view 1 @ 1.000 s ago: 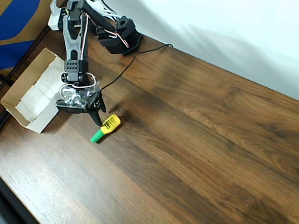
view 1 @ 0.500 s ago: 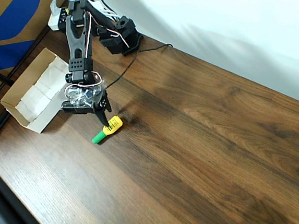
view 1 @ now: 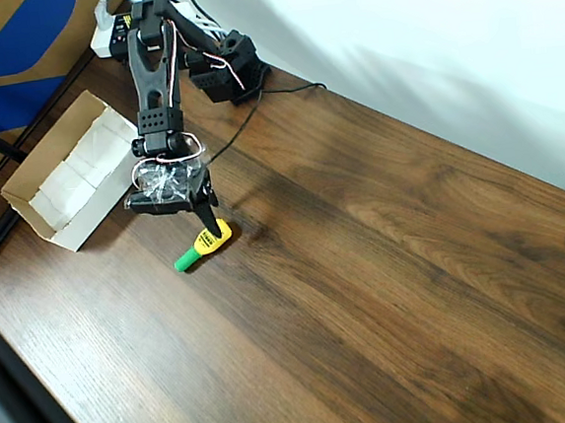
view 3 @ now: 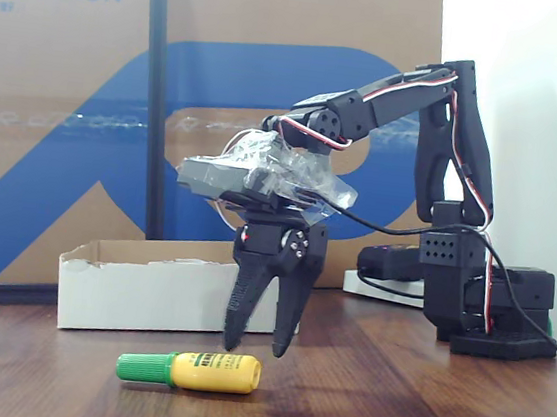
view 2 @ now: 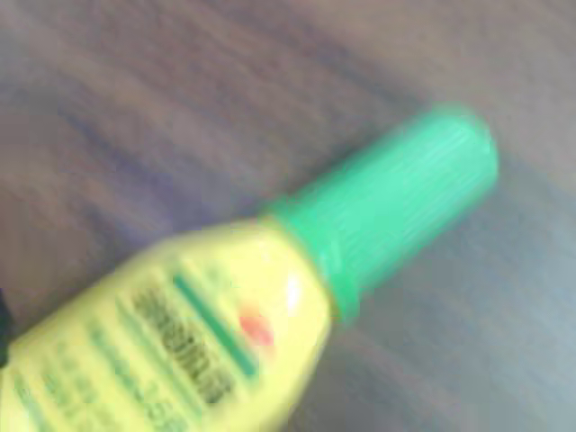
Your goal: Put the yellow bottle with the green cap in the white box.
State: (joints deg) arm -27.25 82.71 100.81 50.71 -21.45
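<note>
The yellow bottle with the green cap lies flat on the wooden table, cap pointing to the lower left in the overhead view. In the fixed view the bottle lies with its cap to the left. My black gripper hangs right over the yellow end, jaws a little apart and holding nothing. Its fingertips hover just above the bottle's yellow end, with the gripper open. The wrist view shows the bottle very close and blurred. The white box stands left of the gripper, and in the fixed view the box is behind it.
A brown-and-blue cardboard sheet stands behind the box with a black pole in front of it. The arm's base and a thin black cable sit at the back. Bare wood table stretches to the right.
My gripper has shifted a little to the right, staying at the bottle's yellow end. The bottle has hardly shifted.
</note>
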